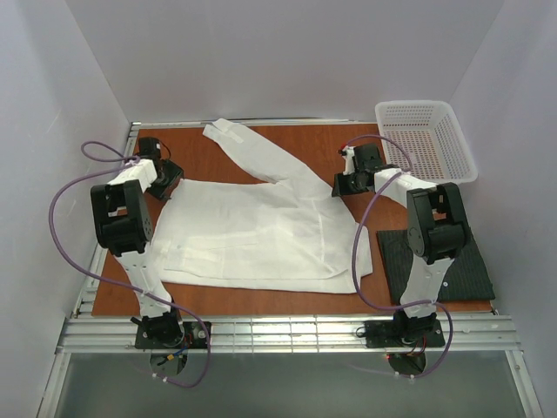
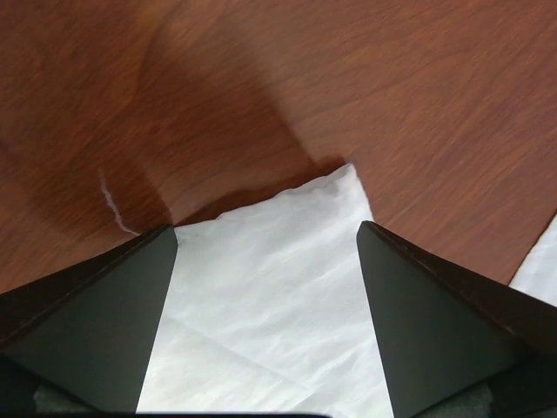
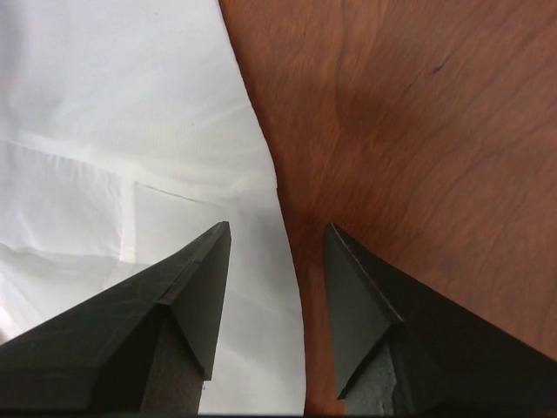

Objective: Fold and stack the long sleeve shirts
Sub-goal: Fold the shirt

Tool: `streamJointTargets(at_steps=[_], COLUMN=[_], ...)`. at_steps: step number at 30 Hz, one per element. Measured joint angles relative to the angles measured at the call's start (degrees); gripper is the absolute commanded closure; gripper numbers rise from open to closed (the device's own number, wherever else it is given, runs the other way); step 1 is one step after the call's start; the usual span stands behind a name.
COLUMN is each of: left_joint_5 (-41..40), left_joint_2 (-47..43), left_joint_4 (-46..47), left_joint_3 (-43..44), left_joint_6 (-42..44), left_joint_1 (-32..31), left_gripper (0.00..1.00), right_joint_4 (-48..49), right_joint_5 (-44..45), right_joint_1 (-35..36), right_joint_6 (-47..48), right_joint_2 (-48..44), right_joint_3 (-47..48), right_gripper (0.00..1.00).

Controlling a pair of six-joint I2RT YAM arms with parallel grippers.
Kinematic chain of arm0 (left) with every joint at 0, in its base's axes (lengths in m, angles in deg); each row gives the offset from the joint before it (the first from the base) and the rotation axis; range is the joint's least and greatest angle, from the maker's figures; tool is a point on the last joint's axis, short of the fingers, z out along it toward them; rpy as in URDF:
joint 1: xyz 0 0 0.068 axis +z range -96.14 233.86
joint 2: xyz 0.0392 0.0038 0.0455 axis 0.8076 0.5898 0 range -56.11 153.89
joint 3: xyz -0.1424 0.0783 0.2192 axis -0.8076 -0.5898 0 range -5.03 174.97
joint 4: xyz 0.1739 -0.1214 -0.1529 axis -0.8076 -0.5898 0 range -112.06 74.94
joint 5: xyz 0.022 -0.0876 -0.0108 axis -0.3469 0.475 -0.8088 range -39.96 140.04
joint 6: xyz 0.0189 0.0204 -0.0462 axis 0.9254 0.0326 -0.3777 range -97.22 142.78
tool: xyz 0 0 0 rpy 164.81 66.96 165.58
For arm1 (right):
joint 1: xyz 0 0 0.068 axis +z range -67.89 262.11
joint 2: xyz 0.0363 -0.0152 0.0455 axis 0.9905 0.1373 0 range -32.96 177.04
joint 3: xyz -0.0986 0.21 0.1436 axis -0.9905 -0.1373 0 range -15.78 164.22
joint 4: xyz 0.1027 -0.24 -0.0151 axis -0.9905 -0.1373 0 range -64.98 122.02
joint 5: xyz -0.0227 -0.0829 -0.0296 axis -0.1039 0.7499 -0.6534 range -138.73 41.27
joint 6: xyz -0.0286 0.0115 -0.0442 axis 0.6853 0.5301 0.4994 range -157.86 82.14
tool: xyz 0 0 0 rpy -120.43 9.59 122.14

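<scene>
A plain white long sleeve shirt (image 1: 261, 235) lies spread flat across the middle of the wooden table (image 1: 226, 301), with one sleeve (image 1: 252, 148) stretched out toward the far edge. The dark charcoal shirt (image 1: 474, 274) lies as a flat dark rectangle at the near right of the table, apart from the white one and partly hidden beneath the right arm. A white mesh basket (image 1: 426, 106) stands at the far right corner. The left end effector (image 1: 165, 180) is low at the far left corner of the white shirt. In the left wrist view its fingers (image 2: 113, 331) stand wide apart, and a corner of the white cloth (image 2: 278, 287) lies flat on the wood between them, with neither finger pressing on it. The right end effector (image 1: 344, 185) is at the far right side of the white shirt, close to where the sleeve meets the body. In the right wrist view its fingers (image 3: 174, 322) are also apart, though with a narrower gap. The curved edge of the white cloth (image 3: 130, 131) runs down between the tips, so one finger is over the cloth and the other over bare wood (image 3: 435, 131). Whether the tips touch the fabric cannot be told.
</scene>
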Motion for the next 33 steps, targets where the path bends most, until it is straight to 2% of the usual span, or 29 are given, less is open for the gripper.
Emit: streamJointTargets(at_steps=[6, 14, 16, 20, 23, 33], left_joint_5=[0.04, -0.02, -0.07, -1.66, -3.17, -7.56], left_joint_2=[2.03, 4.15, 4.42, 4.31, 3.10, -4.37], left_joint_4=[-0.55, -1.07, -1.25, -1.38, -0.11, 4.26], left_joint_3=[2.95, 5.97, 6.43, 6.19, 3.72, -8.07], left_joint_6=[-0.98, -2.36, -2.51, -2.56, -2.67, -2.38], left_joint_1=[-1.18, -1.92, -2.16, -2.64, -2.73, -2.80], left_gripper=[0.20, 0.20, 0.20, 0.22, 0.23, 0.24], right_joint_4=[1.84, 4.20, 4.48, 4.83, 4.96, 5.01], right_joint_5=[-1.81, -2.38, -2.38, -2.14, -1.88, 0.07], right_joint_1=[0.00, 0.00, 0.00, 0.00, 0.00, 0.13], right_joint_6=[0.09, 0.37, 0.57, 1.18, 1.20, 1.20], right_joint_2=[3.65, 5.38, 5.49, 5.68, 5.86, 5.75], right_joint_3=[1.36, 2.29, 2.29, 2.27, 2.25, 2.16], right_gripper=[0.59, 0.64, 0.67, 0.87, 0.98, 0.99])
